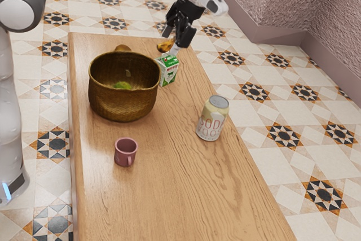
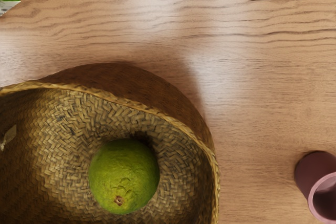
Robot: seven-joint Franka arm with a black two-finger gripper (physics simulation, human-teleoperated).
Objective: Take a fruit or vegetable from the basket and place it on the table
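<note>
The gripper (image 1: 175, 39) is at the far end of the table in the exterior view, its fingers apart, above and behind the milk carton. The woven basket (image 1: 123, 104) stands to its left in that view, with a green fruit (image 1: 122, 85) inside. From above, the wrist view has the round green fruit (image 2: 124, 176) resting on the bottom of the basket (image 2: 206, 153). A small orange-brown thing (image 1: 164, 45) appears just below the fingertips; whether it touches them I cannot tell.
A green-and-white milk carton (image 1: 168, 70) stands beside the basket. A soda can (image 1: 212, 118) and a pink mug (image 1: 126, 152) stand nearer the camera. Part of a brown thing (image 1: 122, 48) rises behind the basket rim.
</note>
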